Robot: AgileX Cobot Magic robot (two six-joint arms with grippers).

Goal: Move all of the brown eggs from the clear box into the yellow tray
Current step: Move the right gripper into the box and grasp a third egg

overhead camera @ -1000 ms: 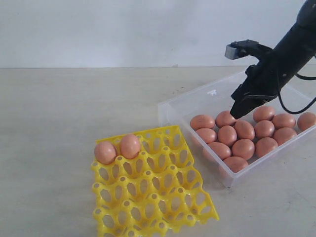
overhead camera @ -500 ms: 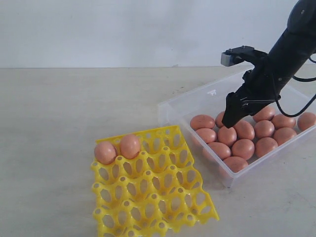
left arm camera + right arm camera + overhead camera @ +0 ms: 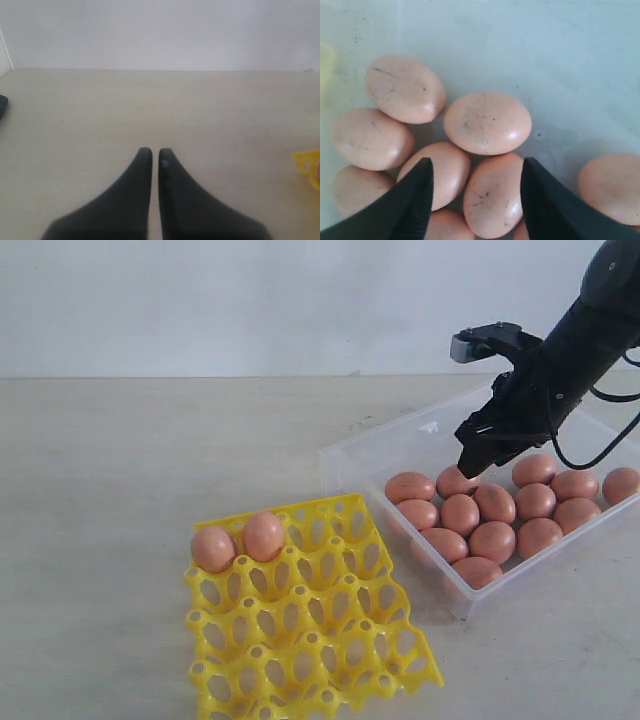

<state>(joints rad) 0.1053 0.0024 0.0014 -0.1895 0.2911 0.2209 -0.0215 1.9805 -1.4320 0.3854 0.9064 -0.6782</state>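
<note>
Eggs first: brown eggs (image 3: 487, 122) clustered in clear box (image 3: 345, 468), under right gripper (image 3: 476, 165). One egg just ahead of fingertips, long axis across gap. Two eggs between fingers (image 3: 415, 200), long axes roughly along them, touching each other. More eggs crowd outside both fingers. Jaws wide apart, nothing held. Two eggs upright in yellow tray (image 3: 310, 640), well apart from fingers. Left gripper (image 3: 155, 155) nearly closed, empty, over table (image 3: 150, 100).
</note>
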